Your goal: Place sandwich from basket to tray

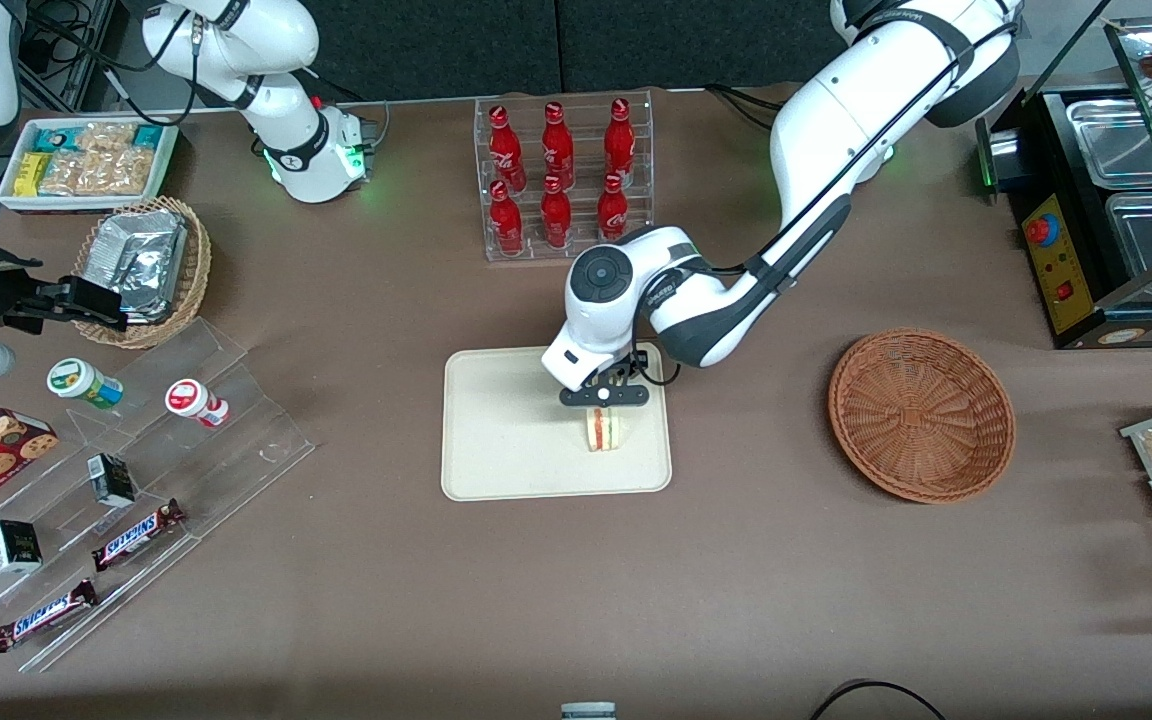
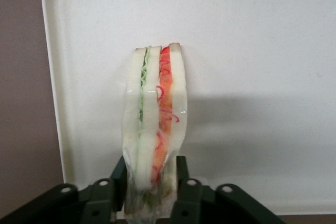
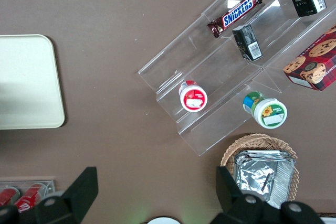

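The gripper is closed on the sandwich, with one finger on each bread face, as the wrist view shows: the two black fingers press the wrapped wedge at its thick end. The sandwich hangs directly below the gripper, over the tray, in the part of the tray that lies toward the basket. From the front view I cannot tell if its lower edge already touches the tray or is only just above it.

The basket stands well apart from the gripper, toward the working arm's end of the desk, and it looks empty. So I judge that the carrying is done and the step in hand is the release.

To do it well, the gripper should go straight down until the lower edge of the sandwich rests on the tray, and only then open. The wedge stands on a narrow edge, so it may fall on its side when the fingers let go; this is acceptable, because there is free tray around it. The fingers should open slowly, since the clear wrapping may stick to them. After that the gripper should rise straight up, so that it does not drag the sandwich across the tray.
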You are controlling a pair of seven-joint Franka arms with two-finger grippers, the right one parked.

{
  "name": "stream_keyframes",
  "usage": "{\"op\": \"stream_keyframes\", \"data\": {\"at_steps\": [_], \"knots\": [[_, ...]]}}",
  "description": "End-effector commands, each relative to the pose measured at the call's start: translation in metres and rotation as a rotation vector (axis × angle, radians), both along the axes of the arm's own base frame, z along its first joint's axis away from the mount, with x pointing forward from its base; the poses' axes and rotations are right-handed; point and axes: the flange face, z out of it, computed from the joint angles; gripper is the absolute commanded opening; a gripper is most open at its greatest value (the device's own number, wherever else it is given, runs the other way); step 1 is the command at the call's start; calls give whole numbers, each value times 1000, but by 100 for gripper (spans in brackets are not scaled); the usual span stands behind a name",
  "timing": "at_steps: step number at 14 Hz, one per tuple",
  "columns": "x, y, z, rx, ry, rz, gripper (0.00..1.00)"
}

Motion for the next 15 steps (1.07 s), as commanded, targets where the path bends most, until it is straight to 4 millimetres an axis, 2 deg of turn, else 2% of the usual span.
{"op": "stream_keyframes", "data": {"at_steps": [1,3,7,9,11,12,14,15], "knots": [[6,-4,8,4,-28,13,99],[15,5,31,29,-35,43,99],[31,28,108,69,-85,183,99],[30,42,153,70,-86,237,99],[34,74,204,98,-87,307,99],[37,96,227,123,-86,340,99],[40,130,259,141,-82,399,99],[41,143,267,157,-75,419,99]]}}
